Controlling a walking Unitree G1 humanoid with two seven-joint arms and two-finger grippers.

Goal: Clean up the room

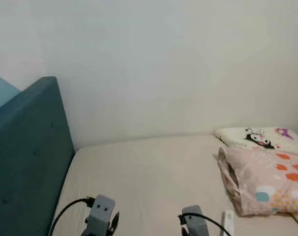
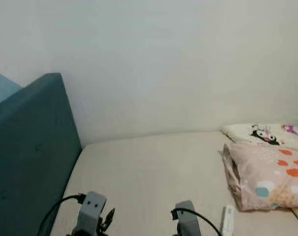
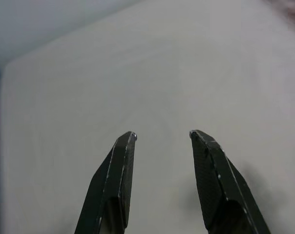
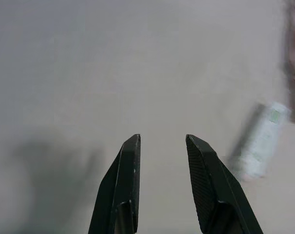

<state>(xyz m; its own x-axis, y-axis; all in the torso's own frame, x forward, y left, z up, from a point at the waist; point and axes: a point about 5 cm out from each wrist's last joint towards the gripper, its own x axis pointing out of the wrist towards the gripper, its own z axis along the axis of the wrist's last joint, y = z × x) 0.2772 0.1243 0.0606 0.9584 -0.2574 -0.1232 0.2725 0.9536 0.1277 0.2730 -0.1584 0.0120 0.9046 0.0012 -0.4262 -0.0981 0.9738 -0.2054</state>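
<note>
hovering over a beige bed sheet (image 1: 144, 172), left gripper (image 3: 162, 135) and right gripper (image 4: 162, 139) both parted and empty, slim white remote (image 4: 260, 146) near the right one, pink spotted pillow (image 1: 264, 179) beside it, teal padded headboard (image 1: 26, 157) at left

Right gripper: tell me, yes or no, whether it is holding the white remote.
No: the right gripper is open with nothing between its fingers, and the white remote lies apart from it on the bed.

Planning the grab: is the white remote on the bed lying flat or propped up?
Lying flat. The remote rests lengthwise on the mattress, beside the pink pillow, apart from it.
</note>
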